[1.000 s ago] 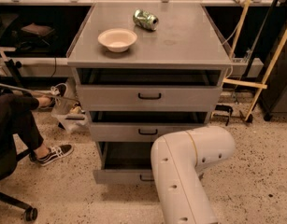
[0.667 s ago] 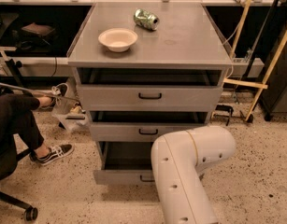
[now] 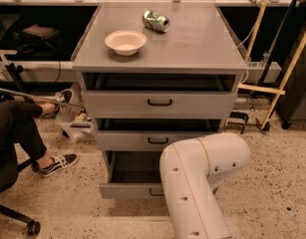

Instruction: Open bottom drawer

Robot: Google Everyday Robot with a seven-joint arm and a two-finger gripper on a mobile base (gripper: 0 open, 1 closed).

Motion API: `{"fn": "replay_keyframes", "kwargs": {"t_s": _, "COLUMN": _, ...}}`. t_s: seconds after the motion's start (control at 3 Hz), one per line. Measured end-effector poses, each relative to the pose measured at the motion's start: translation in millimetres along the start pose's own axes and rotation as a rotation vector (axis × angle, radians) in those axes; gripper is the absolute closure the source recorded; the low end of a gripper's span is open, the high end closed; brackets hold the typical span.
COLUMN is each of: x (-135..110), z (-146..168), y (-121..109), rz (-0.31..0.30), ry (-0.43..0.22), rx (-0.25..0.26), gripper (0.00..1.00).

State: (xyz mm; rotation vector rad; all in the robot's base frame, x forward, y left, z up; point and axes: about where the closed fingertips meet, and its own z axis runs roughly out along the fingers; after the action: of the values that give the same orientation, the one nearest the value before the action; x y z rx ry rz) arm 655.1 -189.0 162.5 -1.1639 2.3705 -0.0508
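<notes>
Pincer hidden behind white arm (image 3: 202, 183), grip: cannot tell | bottom drawer (image 3: 130, 189) pulled out, handle (image 3: 153, 192) half covered

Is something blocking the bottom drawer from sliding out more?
Nothing visible lies on the floor before the bottom drawer. The robot's own arm covers its right part and hides the gripper there.

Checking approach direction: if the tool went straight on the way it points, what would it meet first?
The tool is hidden behind the white arm by the bottom drawer; probably that drawer's front, but unconfirmed.
</notes>
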Motion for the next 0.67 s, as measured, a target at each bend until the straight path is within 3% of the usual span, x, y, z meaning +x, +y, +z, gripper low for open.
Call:
{"fn": "replay_keyframes", "kwargs": {"t_s": 0.33, "x": -3, "z": 0, "y": 3, "rz": 0.0, "ry": 0.0, "rx": 0.0, "gripper": 1.0}}
{"fn": "replay_keyframes", "kwargs": {"t_s": 0.67, "x": 9, "z": -5, "y": 5, "rz": 0.007, "ry": 0.017, "rx": 0.005, "gripper": 1.0}}
